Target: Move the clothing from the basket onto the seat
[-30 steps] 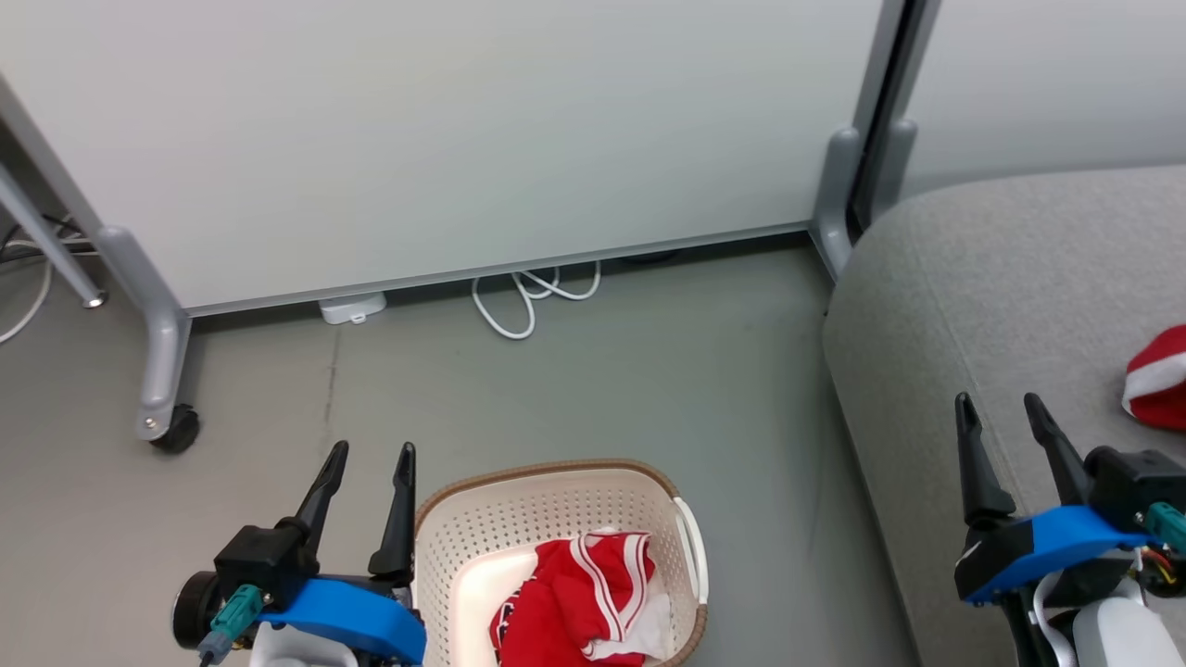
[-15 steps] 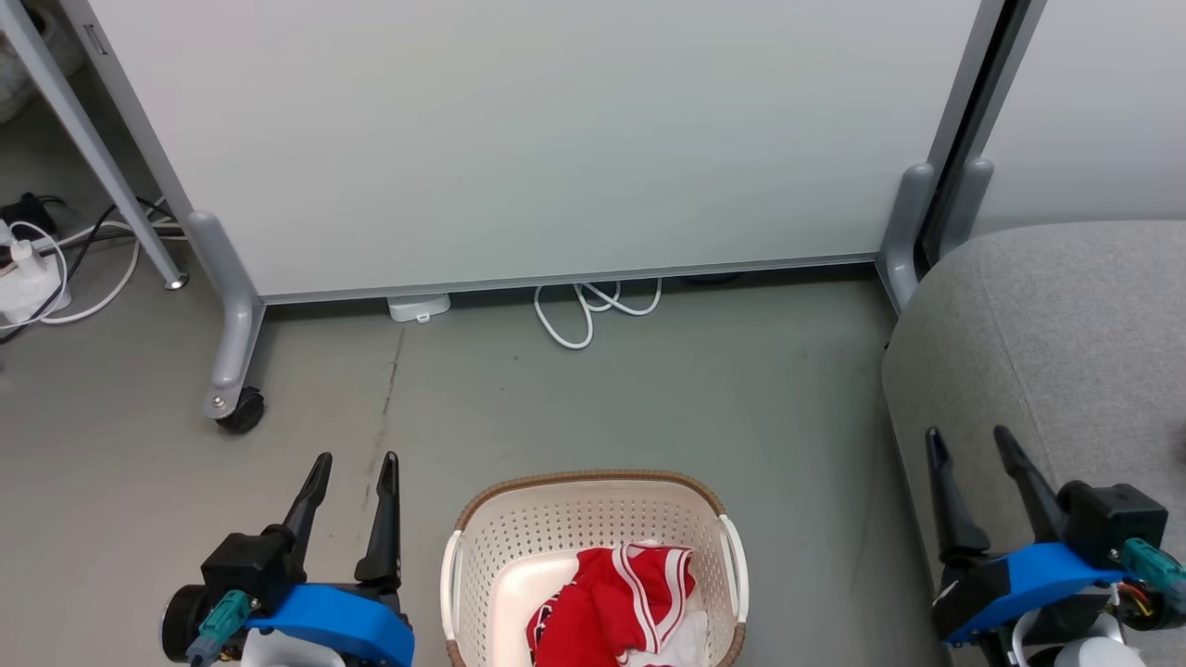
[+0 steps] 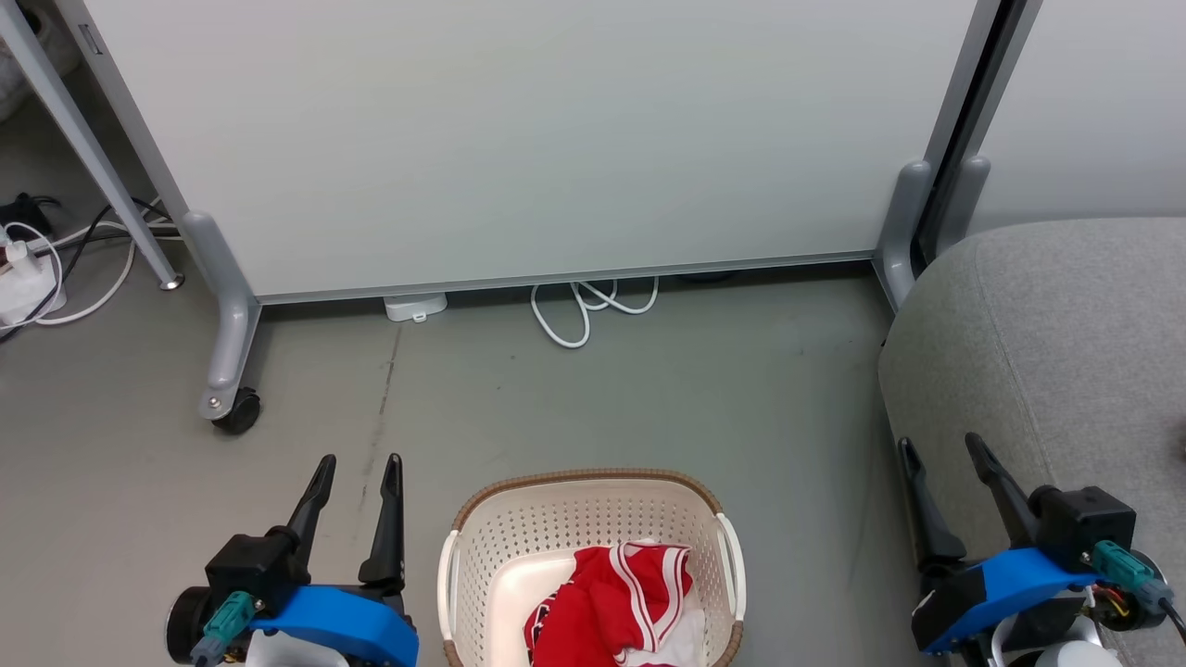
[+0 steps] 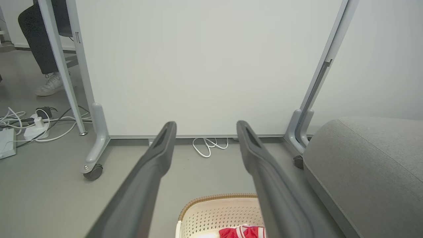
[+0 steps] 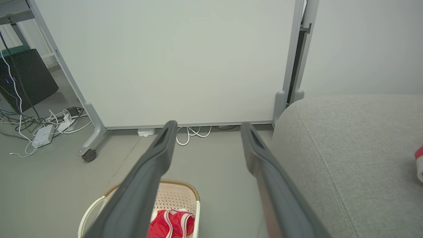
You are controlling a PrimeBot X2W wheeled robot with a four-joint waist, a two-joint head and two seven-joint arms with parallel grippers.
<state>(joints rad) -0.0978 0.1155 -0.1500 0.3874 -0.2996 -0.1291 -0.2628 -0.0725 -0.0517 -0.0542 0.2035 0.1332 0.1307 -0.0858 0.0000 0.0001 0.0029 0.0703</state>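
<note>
Bright red white-striped soft garment [image 3: 611,602] in oval cream perforated plastic basket [image 3: 584,479] on floor, beside light grey upholstered seat [image 3: 1047,324]. Left pincer [image 3: 360,459], right pincer [image 3: 938,443]: both open, empty, flanking basket. Step in hand: approach. Next move calls for descent onto garment.

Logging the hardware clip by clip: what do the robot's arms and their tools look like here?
Both match: the left tool and right tool each have two long, tapering dark fingers on a black block, a bright blue cover behind it and a teal plug at the side. Red and yellow wires run by the right plug. The forearms are pale.
</note>
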